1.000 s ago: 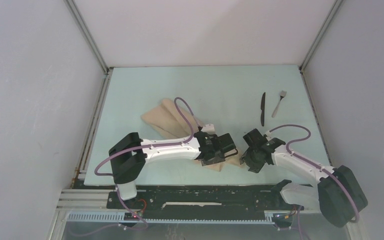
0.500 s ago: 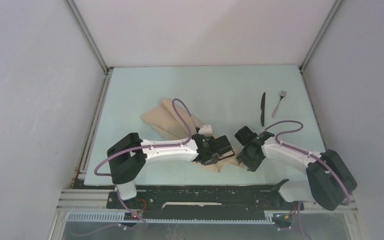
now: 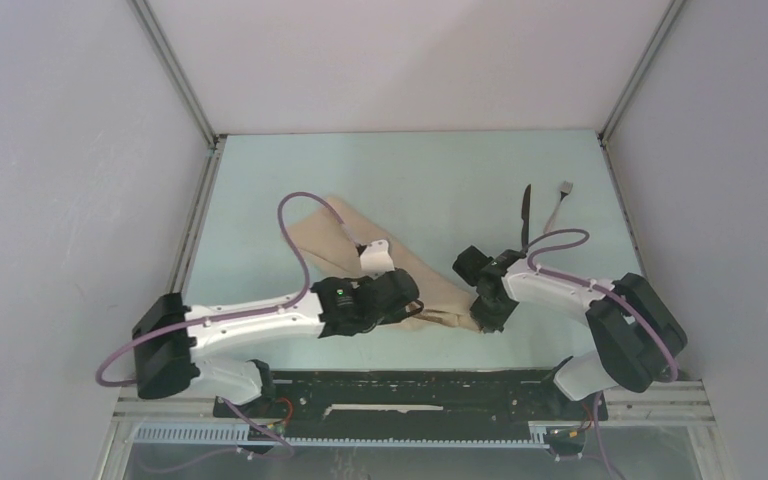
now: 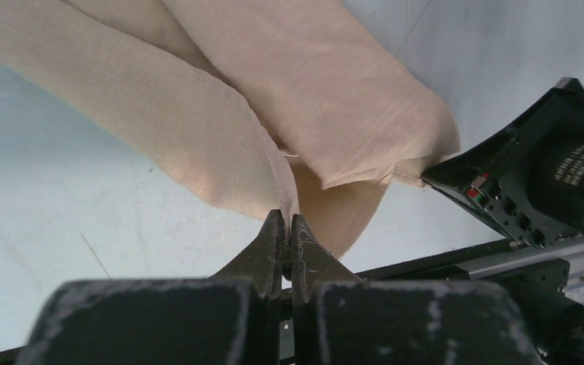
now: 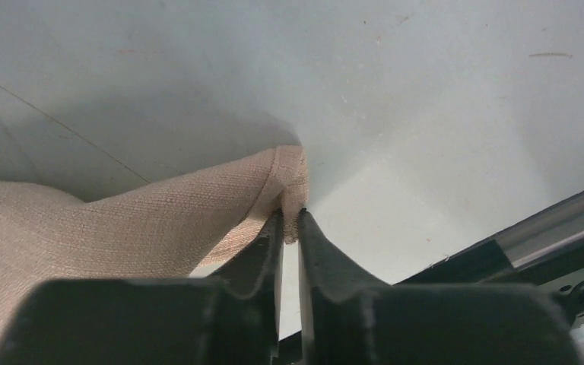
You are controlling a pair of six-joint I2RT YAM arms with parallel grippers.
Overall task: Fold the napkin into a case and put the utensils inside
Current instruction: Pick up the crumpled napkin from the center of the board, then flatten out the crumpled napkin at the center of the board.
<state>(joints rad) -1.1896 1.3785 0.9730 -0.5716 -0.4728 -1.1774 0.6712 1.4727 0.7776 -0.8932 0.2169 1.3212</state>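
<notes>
The beige napkin [image 3: 335, 235] lies loosely folded in a long diagonal band from the table's middle left down to the near edge. My left gripper [image 3: 415, 306] is shut on a thin edge of the napkin [image 4: 198, 114] at its near end; in the left wrist view the gripper [image 4: 287, 222] pinches the cloth. My right gripper [image 3: 482, 318] is shut on the hemmed corner of the napkin [image 5: 122, 220], the gripper [image 5: 290, 217] holding it just above the table. The black knife [image 3: 526, 205] and grey fork [image 3: 560, 200] lie side by side at the far right, apart from the cloth.
The pale green table [image 3: 410, 170] is boxed in by white walls at the back and both sides. A black rail [image 3: 410, 385] runs along its near edge. The right arm's wrist [image 4: 547, 182] sits close to the left gripper, and its purple cable [image 3: 560, 240] arcs beside the knife.
Both grippers have closed on the napkin's near end. The left arm's elbow swung left and the right gripper closed on the cloth's corner. The napkin's near end now stretches between them.
</notes>
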